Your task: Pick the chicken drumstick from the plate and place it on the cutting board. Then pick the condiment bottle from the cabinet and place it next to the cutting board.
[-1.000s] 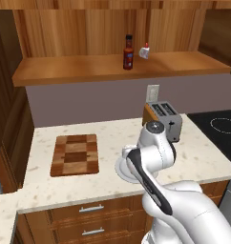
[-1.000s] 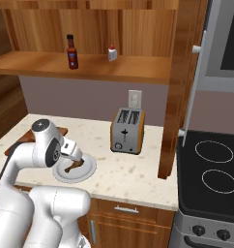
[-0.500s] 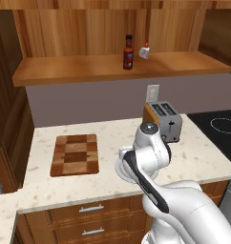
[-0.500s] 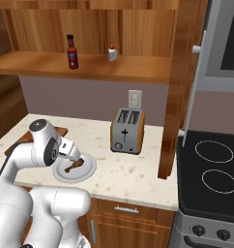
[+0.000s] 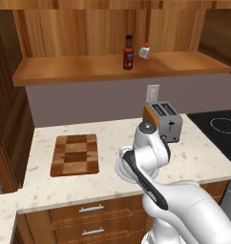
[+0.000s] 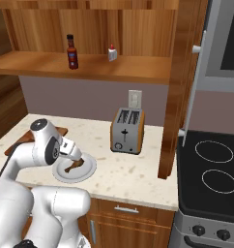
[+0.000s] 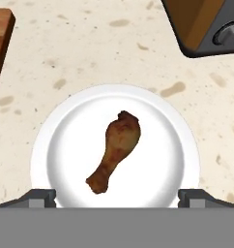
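Note:
The brown chicken drumstick (image 7: 116, 149) lies in the middle of the round white plate (image 7: 65, 155), meaty end away from the hand. My gripper (image 7: 118, 197) hovers straight above it, open, with one fingertip off each side of the plate and nothing between them. From the right base view the gripper (image 6: 76, 157) hangs just over the drumstick (image 6: 72, 166) on the plate (image 6: 88, 171). The checkered cutting board (image 5: 75, 155) lies on the counter left of the plate. The condiment bottle (image 5: 128, 52) stands upright on the wooden cabinet shelf (image 5: 89, 69).
A toaster (image 5: 164, 121) stands on the counter right of the plate, close to the arm. A tiny white object with a red tip (image 5: 144, 51) sits beside the bottle. A stove (image 6: 213, 169) lies to the far right beside a wooden panel (image 6: 176, 87).
The arm has shifted only slightly above the plate. The gripper stays open and the drumstick has not moved.

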Motion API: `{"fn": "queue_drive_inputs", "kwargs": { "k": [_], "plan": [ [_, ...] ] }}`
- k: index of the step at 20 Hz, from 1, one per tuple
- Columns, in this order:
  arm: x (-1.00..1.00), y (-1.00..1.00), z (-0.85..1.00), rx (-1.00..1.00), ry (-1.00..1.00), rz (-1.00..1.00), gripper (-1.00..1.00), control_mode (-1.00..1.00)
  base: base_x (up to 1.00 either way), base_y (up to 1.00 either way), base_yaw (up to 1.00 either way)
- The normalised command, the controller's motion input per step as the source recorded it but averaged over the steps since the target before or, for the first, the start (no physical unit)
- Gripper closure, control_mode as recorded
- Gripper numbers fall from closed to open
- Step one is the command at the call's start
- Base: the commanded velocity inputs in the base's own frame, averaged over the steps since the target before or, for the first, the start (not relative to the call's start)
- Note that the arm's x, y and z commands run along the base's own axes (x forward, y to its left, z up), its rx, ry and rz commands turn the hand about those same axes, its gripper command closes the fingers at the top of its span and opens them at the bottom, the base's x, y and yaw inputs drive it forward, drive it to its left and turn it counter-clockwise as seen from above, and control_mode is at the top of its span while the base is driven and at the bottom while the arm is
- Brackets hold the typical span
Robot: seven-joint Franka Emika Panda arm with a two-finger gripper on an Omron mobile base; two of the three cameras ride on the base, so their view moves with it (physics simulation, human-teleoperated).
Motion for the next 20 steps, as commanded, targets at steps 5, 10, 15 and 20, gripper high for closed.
{"fn": "queue_drive_inputs", "kwargs": {
  "k": [5,10,15,20],
  "plan": [
    [0.0,-0.16,-0.17,0.0,-0.01,-0.02,-1.0,-1.0,0.0,0.0,0.0],
    [0.0,-0.09,-0.26,0.0,-0.03,-0.01,-1.0,-1.0,0.0,0.0,0.0],
    [0.0,-0.07,-0.32,0.0,-0.04,-0.01,-1.0,-1.0,0.0,0.0,0.0],
    [0.0,-0.07,-0.35,0.0,-0.06,0.0,-1.0,-1.0,0.0,0.0,0.0]
  ]
}}
